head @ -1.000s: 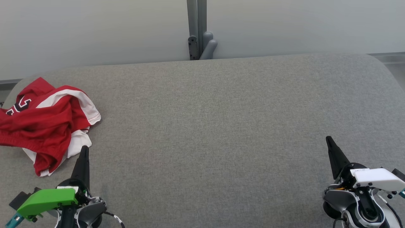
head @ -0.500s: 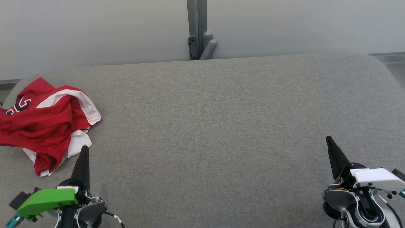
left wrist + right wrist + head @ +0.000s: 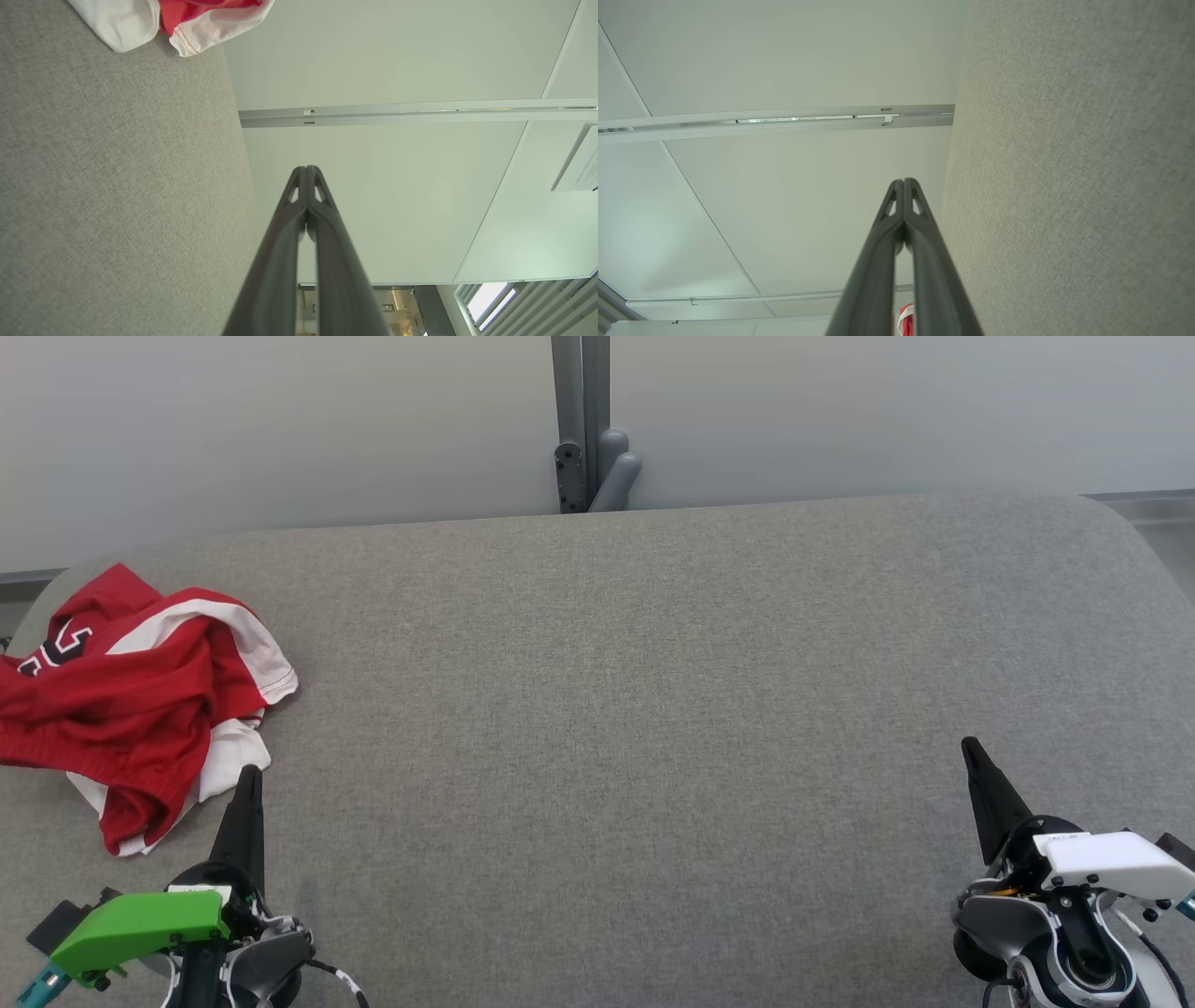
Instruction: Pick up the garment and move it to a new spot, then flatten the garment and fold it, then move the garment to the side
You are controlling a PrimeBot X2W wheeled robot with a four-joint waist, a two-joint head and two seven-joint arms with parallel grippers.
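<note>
A crumpled red and white garment (image 3: 140, 700) with dark lettering lies in a heap at the far left of the grey fabric table (image 3: 635, 709). Its white hems (image 3: 154, 23) show at the top left of the left wrist view. My left gripper (image 3: 248, 775) sits at the lower left, just below the heap's near edge, fingers shut (image 3: 307, 170) and empty. At the lower right my right gripper (image 3: 969, 747) is far from the garment, its tips pressed together (image 3: 903, 182) with nothing between them.
A pale wall with a grey vertical post and bracket (image 3: 588, 448) stands behind the table's back edge. The table's rounded corners fall away at the far left and far right.
</note>
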